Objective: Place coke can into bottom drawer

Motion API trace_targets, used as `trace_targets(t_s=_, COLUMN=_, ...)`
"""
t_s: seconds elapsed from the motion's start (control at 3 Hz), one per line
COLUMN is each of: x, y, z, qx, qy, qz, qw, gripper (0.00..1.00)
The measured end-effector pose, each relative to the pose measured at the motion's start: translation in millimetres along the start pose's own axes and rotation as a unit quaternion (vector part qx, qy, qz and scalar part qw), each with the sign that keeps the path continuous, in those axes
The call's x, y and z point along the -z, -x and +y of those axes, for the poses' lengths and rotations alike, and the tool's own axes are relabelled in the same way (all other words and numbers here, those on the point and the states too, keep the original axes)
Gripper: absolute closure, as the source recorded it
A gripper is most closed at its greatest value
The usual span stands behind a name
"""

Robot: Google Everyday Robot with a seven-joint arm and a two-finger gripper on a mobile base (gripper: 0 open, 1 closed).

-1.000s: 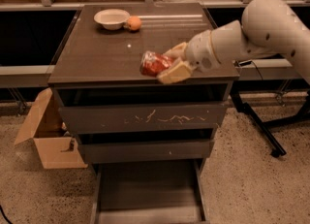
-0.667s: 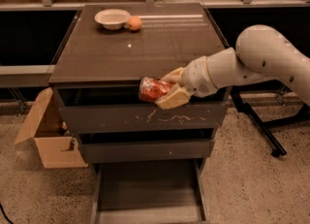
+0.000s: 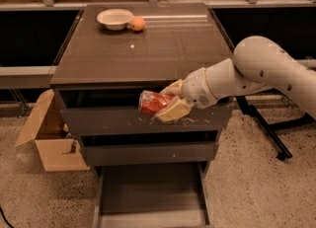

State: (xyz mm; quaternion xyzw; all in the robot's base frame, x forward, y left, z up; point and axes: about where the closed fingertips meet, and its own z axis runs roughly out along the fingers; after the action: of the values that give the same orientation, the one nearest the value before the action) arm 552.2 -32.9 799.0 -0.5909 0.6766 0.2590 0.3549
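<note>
The coke can [image 3: 152, 102], red with pale markings, lies sideways between the pale fingers [image 3: 173, 110] of my gripper [image 3: 169, 101]. The gripper is shut on it and holds it in front of the top drawer, past the front edge of the cabinet top. The white arm reaches in from the right. The bottom drawer [image 3: 150, 192] is pulled open below, a shallow tray with a flat grey floor and thin side rails. It lies directly under the can, well below it.
A white bowl [image 3: 114, 18] and an orange fruit [image 3: 138, 23] sit at the back of the cabinet top [image 3: 143, 49]. An open cardboard box [image 3: 49, 138] stands on the floor at the left. A black stand leg [image 3: 264, 128] runs along the floor at the right.
The gripper has carried the can off the cabinet top, forward and down, to in front of the top drawer. The drawers have not moved.
</note>
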Motion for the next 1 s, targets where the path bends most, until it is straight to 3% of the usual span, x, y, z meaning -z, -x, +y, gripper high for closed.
trace_targets(t_s=0.33, x=-19.3, y=-22.7, z=7.5, qx=-0.004, qy=0.013, qz=0.005, qw=0.9999, gripper=1.00)
trace_targets(t_s=1.0, x=-95.5, y=-124.1, z=64.5, qx=-0.054, qy=0.065, qz=0.027, qw=0.9961, gripper=1.00)
